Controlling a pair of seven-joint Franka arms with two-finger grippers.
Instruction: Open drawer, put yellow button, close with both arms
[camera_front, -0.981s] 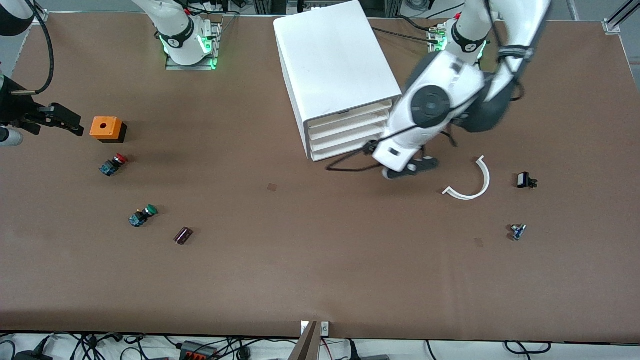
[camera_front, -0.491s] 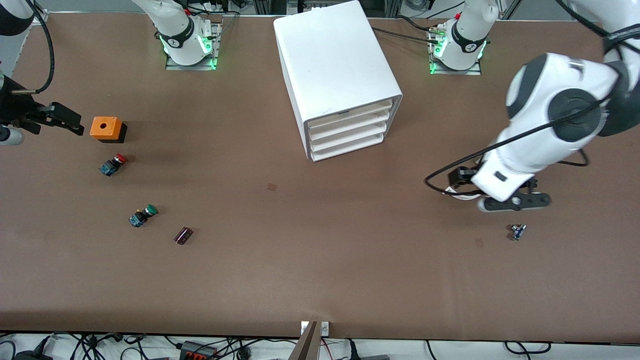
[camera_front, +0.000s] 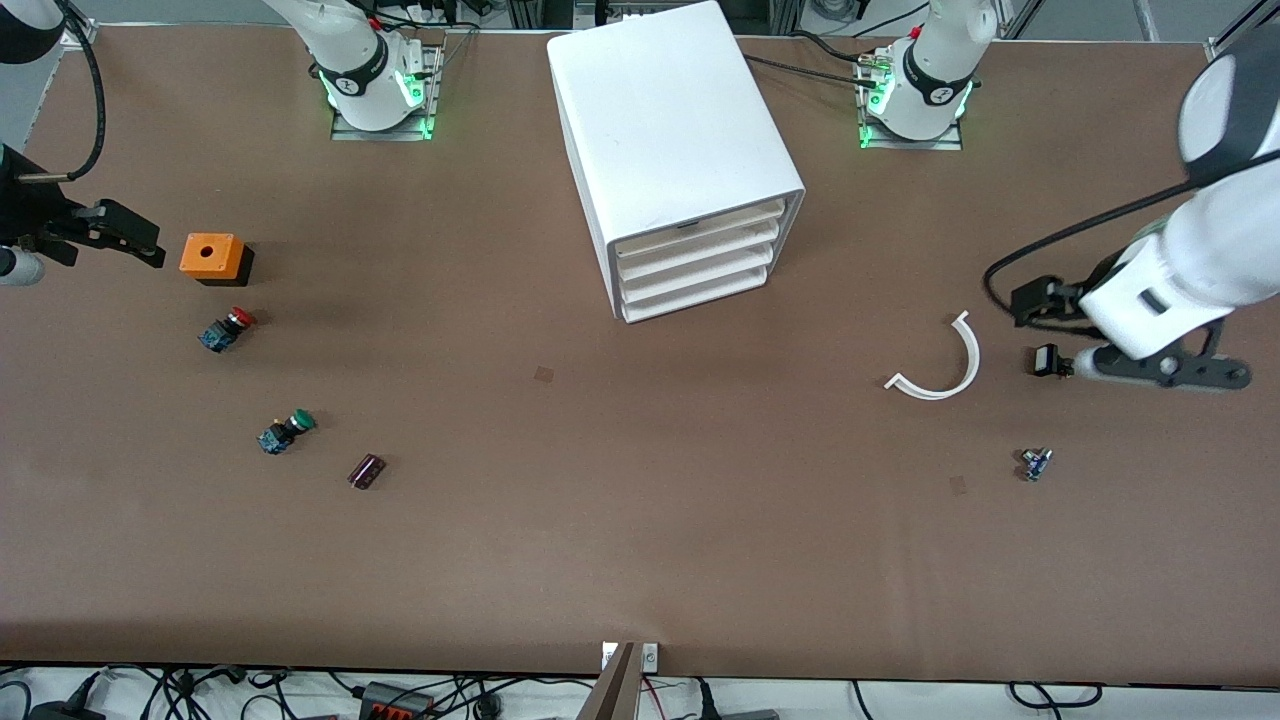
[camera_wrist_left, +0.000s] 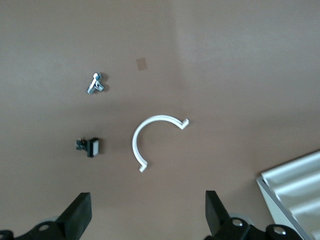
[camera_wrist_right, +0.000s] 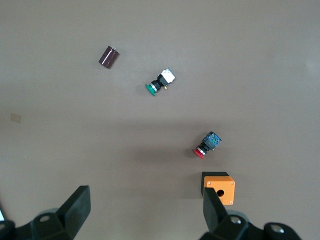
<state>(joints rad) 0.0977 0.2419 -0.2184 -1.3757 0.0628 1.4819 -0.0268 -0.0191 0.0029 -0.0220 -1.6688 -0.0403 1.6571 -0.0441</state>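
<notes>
The white cabinet (camera_front: 672, 130) stands midway between the arms' bases, and its uppermost drawer (camera_front: 700, 223) is shut flush like the three below it. The yellow button lies on the table. My left gripper (camera_front: 1165, 372) hangs open and empty over the table at the left arm's end, beside a small black part (camera_front: 1047, 360); its wrist view shows bare table between its fingers (camera_wrist_left: 80, 212). My right gripper (camera_front: 105, 232) hovers open and empty at the right arm's end, next to the yellow button (camera_front: 213, 256), with one fingertip (camera_wrist_right: 212, 202) overlapping the button (camera_wrist_right: 220, 189) in its wrist view.
A red-capped button (camera_front: 228, 328), a green-capped button (camera_front: 285, 430) and a dark cylinder (camera_front: 366, 470) lie near the yellow button. A white curved strip (camera_front: 945, 365) and a small metal part (camera_front: 1035, 463) lie near the left gripper.
The left arm has swung away from the front of the cabinet, past the white curved strip, to the left arm's end of the table. The right arm has barely moved.
</notes>
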